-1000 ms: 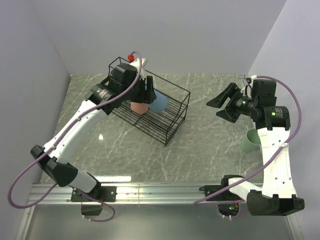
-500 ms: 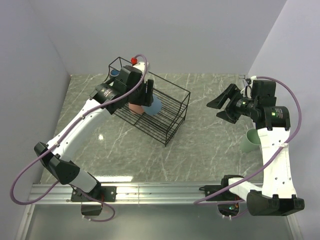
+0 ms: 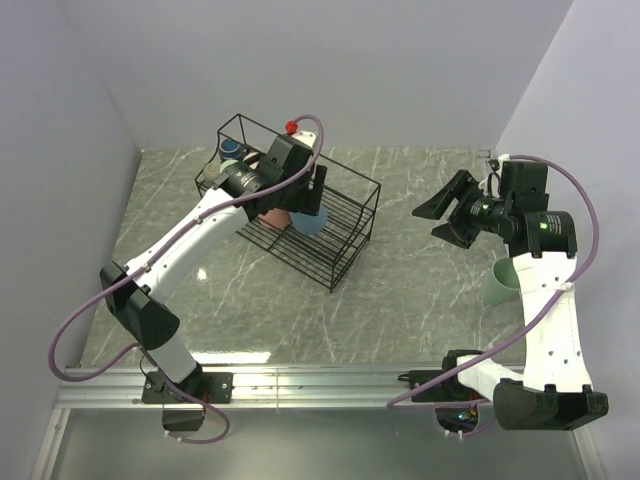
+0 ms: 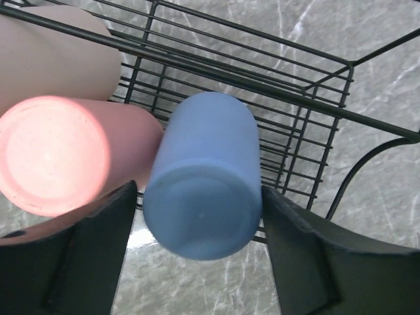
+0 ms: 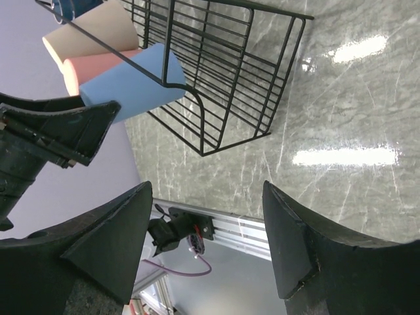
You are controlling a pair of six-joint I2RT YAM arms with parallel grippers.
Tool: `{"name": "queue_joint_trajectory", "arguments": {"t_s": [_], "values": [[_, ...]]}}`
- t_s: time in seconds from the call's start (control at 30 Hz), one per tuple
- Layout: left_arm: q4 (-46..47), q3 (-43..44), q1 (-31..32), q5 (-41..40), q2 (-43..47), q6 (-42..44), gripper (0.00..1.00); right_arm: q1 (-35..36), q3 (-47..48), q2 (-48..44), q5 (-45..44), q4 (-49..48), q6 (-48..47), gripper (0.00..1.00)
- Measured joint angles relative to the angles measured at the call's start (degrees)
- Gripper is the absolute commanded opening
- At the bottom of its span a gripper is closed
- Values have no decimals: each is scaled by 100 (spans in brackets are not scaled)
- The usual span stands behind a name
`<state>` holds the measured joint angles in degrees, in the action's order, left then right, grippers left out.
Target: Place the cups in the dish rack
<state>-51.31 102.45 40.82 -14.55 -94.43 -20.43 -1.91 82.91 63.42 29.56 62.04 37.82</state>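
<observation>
The black wire dish rack (image 3: 345,235) stands at the back left of the table. A blue cup (image 3: 311,223) lies in it beside a salmon-pink cup (image 3: 272,214). A navy mug (image 3: 230,150) is at its far end. In the left wrist view, the blue cup (image 4: 203,174) lies next to the pink cup (image 4: 56,154) and a beige cup (image 4: 59,52). My left gripper (image 4: 197,190) is open, its fingers flanking the blue cup's base, with a small gap on the left. My right gripper (image 3: 445,210) is open and empty, above the table right of the rack. The rack (image 5: 216,79) also shows in the right wrist view.
A pale-green tumbler (image 3: 497,283) stands on the table by the right arm's forearm. Grey walls close the table on the left, back and right. The aluminium base rail (image 3: 320,385) runs along the near edge.
My left gripper has moved down toward the cups. The blue cup has sunk lower beside the pink cup. The right arm has not moved.
</observation>
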Motion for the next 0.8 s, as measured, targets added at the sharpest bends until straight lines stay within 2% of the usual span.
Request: {"name": "queue_joint_trajectory", "arguments": {"t_s": [0.2,0.4,0.63,0.8], "values": [[-186,396,116,-280,-111,11,93,0,0,-2,-61,17,-70,75],[-306,887,212,-369,-111,-2,95,0,0,0,-400,83,-240,75],[-470,1482,350,-376,-83,-138,95,-2,245,278,-1786,496,-518,77],[-337,1163,358,-179,389,-435,94,-72,713,846,-3167,636,-734,78]]}}
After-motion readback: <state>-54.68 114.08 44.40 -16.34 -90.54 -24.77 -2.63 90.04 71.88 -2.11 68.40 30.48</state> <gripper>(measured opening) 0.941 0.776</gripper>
